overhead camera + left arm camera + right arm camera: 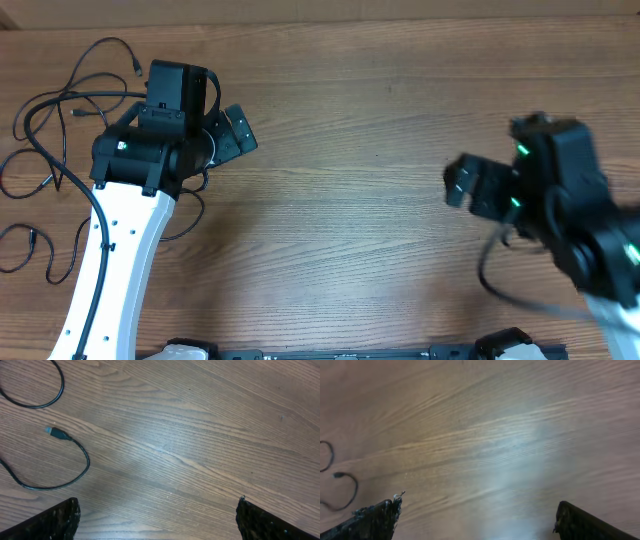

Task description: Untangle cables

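The thin glossy black cables [48, 150] lie as loose strands on the brown wood-grain table [350, 200], at its far left, spread from back to front. The white-and-black left arm [110, 250] stands just right of them, over some strands. Its black left gripper [235, 130] points toward the middle. The black right gripper [462, 185] is well apart, at the right.

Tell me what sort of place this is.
Likely a robotics lab workbench: a wood-grain table, a left arm and a right arm over it, and loose cables strewn at one side.

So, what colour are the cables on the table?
Black and glossy; the cables show best in the left wrist view.
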`<move>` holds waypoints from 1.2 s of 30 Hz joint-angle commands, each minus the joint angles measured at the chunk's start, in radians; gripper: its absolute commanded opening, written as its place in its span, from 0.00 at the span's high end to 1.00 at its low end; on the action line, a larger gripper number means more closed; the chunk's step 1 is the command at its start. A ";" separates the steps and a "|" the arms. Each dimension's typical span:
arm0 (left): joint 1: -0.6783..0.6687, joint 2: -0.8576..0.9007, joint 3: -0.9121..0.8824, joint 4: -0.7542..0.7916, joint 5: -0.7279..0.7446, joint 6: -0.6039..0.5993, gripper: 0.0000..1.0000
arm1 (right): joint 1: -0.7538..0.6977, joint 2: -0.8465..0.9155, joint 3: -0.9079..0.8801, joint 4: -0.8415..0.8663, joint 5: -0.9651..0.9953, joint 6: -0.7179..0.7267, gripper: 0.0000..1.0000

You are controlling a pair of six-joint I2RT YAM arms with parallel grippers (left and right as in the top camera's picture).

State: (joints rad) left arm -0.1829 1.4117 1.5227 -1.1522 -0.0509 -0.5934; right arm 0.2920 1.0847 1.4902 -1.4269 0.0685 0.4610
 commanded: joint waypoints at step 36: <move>-0.001 -0.011 -0.009 0.000 -0.019 -0.005 0.01 | -0.027 -0.249 0.001 -0.152 0.020 -0.024 0.00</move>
State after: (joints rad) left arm -0.1829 1.4117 1.5219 -1.1526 -0.0574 -0.5938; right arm 0.2852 0.8406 1.4902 -1.6035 0.0715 0.4744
